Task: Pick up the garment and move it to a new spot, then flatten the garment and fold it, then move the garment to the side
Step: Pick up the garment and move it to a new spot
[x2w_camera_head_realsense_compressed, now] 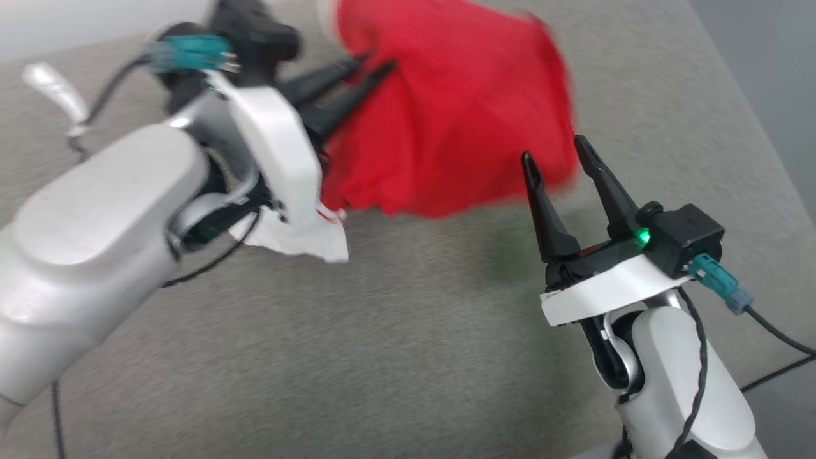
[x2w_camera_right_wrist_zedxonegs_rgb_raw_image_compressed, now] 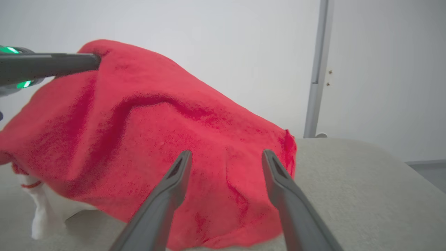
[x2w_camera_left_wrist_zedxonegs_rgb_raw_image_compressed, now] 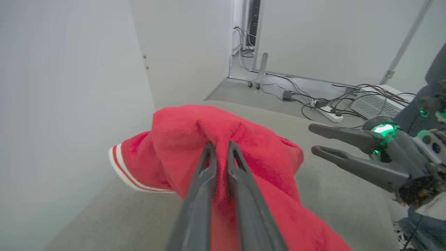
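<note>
The garment (x2w_camera_head_realsense_compressed: 459, 108) is a bright red jersey, lifted into a tent above the grey cushion, with a white sleeve panel (x2w_camera_head_realsense_compressed: 299, 239) trailing low behind my left wrist. My left gripper (x2w_camera_head_realsense_compressed: 376, 64) is shut on a pinch of the red fabric at its top. In the left wrist view that gripper (x2w_camera_left_wrist_zedxonegs_rgb_raw_image_compressed: 219, 146) clamps a fold of the garment (x2w_camera_left_wrist_zedxonegs_rgb_raw_image_compressed: 174, 139), whose striped hem hangs at the left. My right gripper (x2w_camera_head_realsense_compressed: 558, 153) stands open just in front of the garment's lower edge. In the right wrist view its tips (x2w_camera_right_wrist_zedxonegs_rgb_raw_image_compressed: 226, 155) frame the garment (x2w_camera_right_wrist_zedxonegs_rgb_raw_image_compressed: 146, 132) without touching it.
The grey upholstered surface (x2w_camera_head_realsense_compressed: 414, 357) spreads under both arms, its edge at the right. White walls stand close behind. On the floor beyond lie cables and a power strip (x2w_camera_left_wrist_zedxonegs_rgb_raw_image_compressed: 327, 111). A metal post (x2w_camera_right_wrist_zedxonegs_rgb_raw_image_compressed: 315, 69) rises behind the cushion.
</note>
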Available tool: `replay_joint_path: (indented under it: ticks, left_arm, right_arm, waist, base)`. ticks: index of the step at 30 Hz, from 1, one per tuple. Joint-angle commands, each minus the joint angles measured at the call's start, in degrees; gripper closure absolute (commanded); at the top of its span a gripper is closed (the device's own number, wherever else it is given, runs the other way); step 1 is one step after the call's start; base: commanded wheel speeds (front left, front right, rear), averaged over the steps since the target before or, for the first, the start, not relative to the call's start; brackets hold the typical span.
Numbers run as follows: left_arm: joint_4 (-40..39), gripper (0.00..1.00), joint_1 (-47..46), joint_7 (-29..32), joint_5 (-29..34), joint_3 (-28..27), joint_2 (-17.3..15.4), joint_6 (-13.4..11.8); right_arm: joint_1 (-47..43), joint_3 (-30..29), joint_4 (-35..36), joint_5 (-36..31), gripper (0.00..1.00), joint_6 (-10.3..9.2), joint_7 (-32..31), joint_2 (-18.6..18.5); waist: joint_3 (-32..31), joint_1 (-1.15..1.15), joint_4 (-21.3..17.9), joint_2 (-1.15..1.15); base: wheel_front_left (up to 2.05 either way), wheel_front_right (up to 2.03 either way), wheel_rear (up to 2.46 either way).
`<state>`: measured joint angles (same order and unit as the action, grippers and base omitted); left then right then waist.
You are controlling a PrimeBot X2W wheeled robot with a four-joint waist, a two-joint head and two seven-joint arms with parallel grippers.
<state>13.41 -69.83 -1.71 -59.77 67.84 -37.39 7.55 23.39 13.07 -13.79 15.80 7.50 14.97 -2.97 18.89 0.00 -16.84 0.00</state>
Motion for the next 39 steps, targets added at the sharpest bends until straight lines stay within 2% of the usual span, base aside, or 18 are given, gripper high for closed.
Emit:
replay_joint_path:
  ticks: [1, 5, 14, 22, 26, 27, 28, 29, 30, 31, 32, 33, 34, 39]
  left_arm:
    - [0.8, 1.00, -0.8, 0.4, 0.0, 1.5, 0.1, -0.2]
    - [3.0, 1.00, -1.0, 3.4, 2.6, 5.0, -0.5, -0.2]
    - [3.8, 1.00, 4.5, 14.5, 16.0, 5.5, -5.7, -0.2]
    - [2.7, 1.00, 7.1, 21.1, 19.0, 5.8, -6.2, -0.1]
    - [2.6, 1.00, 7.8, 22.0, 19.4, 6.0, -6.1, -0.1]
    - [2.8, 0.90, 7.3, 21.4, 19.7, 6.0, -6.0, -0.1]
    - [3.1, 0.68, 6.9, 20.9, 20.0, 5.9, -5.7, -0.1]
    - [3.3, 0.58, 6.6, 20.1, 19.8, 5.9, -5.2, -0.1]
    - [3.6, 0.55, 6.1, 19.0, 19.1, 5.8, -4.8, -0.1]
    - [3.9, 0.37, 5.7, 17.8, 18.5, 5.7, -4.0, -0.1]
    - [4.2, 0.15, 5.3, 16.5, 18.1, 5.6, -3.4, -0.1]
    - [4.5, 0.05, 4.7, 15.2, 17.5, 5.6, -3.0, -0.1]
    - [5.1, 0.00, 4.4, 13.2, 16.6, 5.5, -2.2, -0.1]
    - [9.6, 0.00, 5.1, 2.4, 9.2, 5.6, 1.2, -0.1]
  right_arm:
    - [-0.4, -0.2, 0.4, 0.8, 0.00, -0.03, 0.3, 0.1]
    - [-0.7, -0.2, 1.4, 2.6, 0.00, -0.03, 0.3, 0.0]
    - [-1.4, 1.3, 2.4, 5.7, 0.00, -0.02, 0.3, 0.1]
    - [-0.8, 2.5, 3.1, 7.2, 0.00, -0.03, 0.3, 0.1]
    - [-0.6, 2.4, 2.8, 7.0, 0.00, -0.02, 0.3, 0.0]
    - [-0.6, 2.1, 2.7, 6.7, 0.00, -0.02, 0.3, 0.1]
    - [-0.7, 1.8, 2.4, 6.4, 0.00, -0.02, 0.3, 0.1]
    - [-0.9, 1.2, 2.2, 6.0, 0.00, -0.02, 0.3, 0.1]
    - [-1.0, 0.7, 1.9, 5.5, 0.00, -0.02, 0.3, 0.1]
    - [-1.2, 0.2, 1.5, 4.7, 0.00, -0.02, 0.3, 0.1]
    - [-1.4, -0.2, 1.2, 4.0, 0.00, -0.02, 0.3, 0.1]
    - [-1.5, -0.5, 0.9, 3.4, 0.00, -0.02, 0.3, 0.1]
    - [-1.7, -1.2, 0.5, 2.6, 0.00, -0.02, 0.3, 0.0]
    - [-2.3, -3.7, -1.5, -2.4, 0.00, -0.02, 0.3, 0.0]
  waist:
    - [2.1, 0.00, -3.0, 0.00]
    - [3.8, 0.00, -6.2, 0.00]
    - [5.7, 0.00, -9.8, 0.00]
    - [7.0, 0.00, -11.1, 0.00]
    - [6.9, 0.00, -11.2, 0.00]
    - [6.7, 0.00, -10.9, 0.00]
    - [6.4, 0.00, -10.5, 0.00]
    - [5.9, 0.00, -9.9, 0.00]
    - [5.4, 0.00, -9.2, 0.00]
    - [4.7, 0.00, -8.3, 0.00]
    - [4.1, 0.00, -7.5, 0.00]
    - [3.5, 0.00, -6.6, 0.00]
    - [2.6, 0.00, -5.5, 0.00]
    - [-1.5, 0.00, 0.0, 0.00]
  base:
    - [0.00, 0.00, 0.00]
    - [0.00, 0.00, 0.00]
    - [0.00, 0.00, 0.00]
    - [0.00, 0.00, 0.00]
    - [0.00, 0.00, 0.00]
    - [0.00, 0.00, 0.00]
    - [0.00, 0.00, 0.00]
    - [0.00, 0.00, 0.00]
    - [0.00, 0.00, 0.00]
    - [0.00, 0.00, 0.00]
    - [0.00, 0.00, 0.00]
    - [0.00, 0.00, 0.00]
    - [0.00, 0.00, 0.00]
    - [0.00, 0.00, 0.00]
